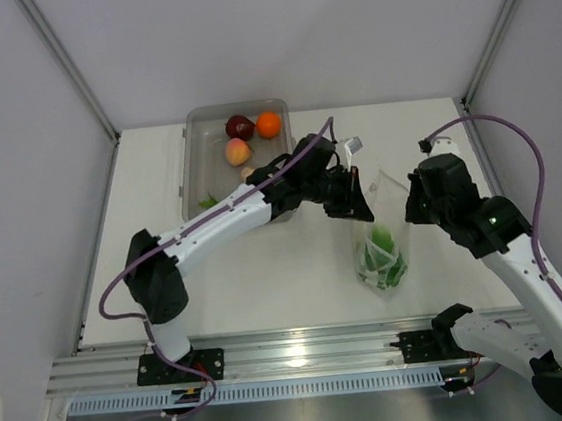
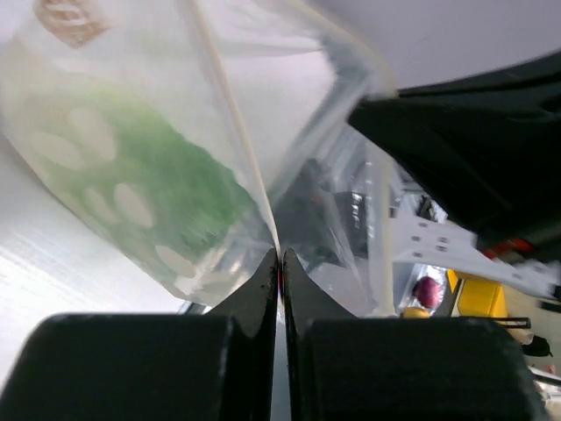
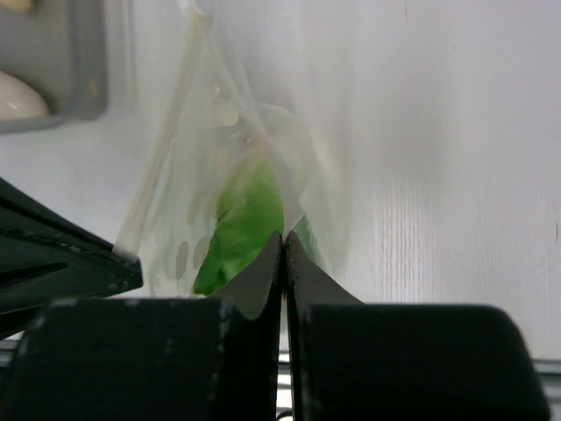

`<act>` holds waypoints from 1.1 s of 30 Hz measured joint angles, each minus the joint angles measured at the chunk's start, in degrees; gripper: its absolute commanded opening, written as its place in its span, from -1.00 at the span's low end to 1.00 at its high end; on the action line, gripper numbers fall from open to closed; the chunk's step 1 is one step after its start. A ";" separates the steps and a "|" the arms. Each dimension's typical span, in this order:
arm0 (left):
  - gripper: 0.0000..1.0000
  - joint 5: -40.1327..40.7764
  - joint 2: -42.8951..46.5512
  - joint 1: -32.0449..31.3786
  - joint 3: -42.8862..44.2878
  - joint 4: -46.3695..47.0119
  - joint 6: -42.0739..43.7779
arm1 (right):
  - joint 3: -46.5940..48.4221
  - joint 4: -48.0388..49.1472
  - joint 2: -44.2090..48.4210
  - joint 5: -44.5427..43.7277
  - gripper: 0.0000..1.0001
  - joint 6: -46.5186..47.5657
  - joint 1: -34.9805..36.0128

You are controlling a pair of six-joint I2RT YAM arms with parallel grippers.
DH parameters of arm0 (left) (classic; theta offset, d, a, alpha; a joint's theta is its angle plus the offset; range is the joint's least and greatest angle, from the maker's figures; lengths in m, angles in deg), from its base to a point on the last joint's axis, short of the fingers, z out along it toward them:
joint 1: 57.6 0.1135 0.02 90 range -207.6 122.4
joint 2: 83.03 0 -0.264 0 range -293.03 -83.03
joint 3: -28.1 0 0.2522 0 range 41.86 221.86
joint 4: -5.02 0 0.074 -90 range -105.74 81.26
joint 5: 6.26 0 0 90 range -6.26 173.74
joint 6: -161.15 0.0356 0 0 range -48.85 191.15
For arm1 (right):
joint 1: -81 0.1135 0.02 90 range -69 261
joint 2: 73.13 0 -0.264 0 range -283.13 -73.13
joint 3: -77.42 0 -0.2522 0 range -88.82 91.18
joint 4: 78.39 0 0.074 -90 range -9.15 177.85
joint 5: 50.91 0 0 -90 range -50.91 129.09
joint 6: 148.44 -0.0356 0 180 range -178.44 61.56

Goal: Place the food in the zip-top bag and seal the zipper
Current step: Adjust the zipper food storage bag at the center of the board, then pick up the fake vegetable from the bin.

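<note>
Left gripper (image 2: 280, 256) jaws pinch the zip-top bag (image 2: 263, 105) film; right gripper (image 3: 283, 239) jaws clenched, seemingly on its other edge; lettuce (image 3: 248, 219) beyond both; only overhead shows the orange (image 1: 268, 124), behind the left jaws.

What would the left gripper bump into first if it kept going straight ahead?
The zip-top bag: the left gripper is shut on its edge. Going on, it would probably press into the green lettuce inside, though depth is unclear.
</note>
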 measured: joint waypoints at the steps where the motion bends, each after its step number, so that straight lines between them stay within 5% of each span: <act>1: -0.90 0.28 -1.57 0.07 0.00 -0.48 0.20 | -0.81 -0.20 -1.16 0.02 -1.00 0.00 -0.07; 5: -0.67 1.49 -5.05 0.42 0.13 -2.84 1.11 | -1.31 -0.15 -3.26 0.00 -1.00 0.04 -0.11; 11: 0.24 3.72 -3.96 1.03 2.38 -4.31 3.52 | 0.33 -0.22 -3.06 -0.09 -1.00 0.24 -0.17; 14: 0.92 5.05 -1.79 1.33 2.38 -4.52 4.13 | 1.07 -0.31 -3.08 -0.11 -1.00 0.50 -0.17; 15: 0.99 5.77 -0.79 1.49 2.29 -4.63 4.57 | 1.42 -0.50 -3.21 -0.11 -1.00 0.55 -0.20; 26: 0.99 21.20 16.55 10.60 -4.63 -7.78 4.11 | 3.15 -0.57 -4.96 -0.04 -1.00 0.74 -0.37; 33: 0.97 28.81 14.32 20.46 -6.69 -13.38 1.88 | 3.13 0.07 -5.68 1.20 -1.00 0.74 -0.48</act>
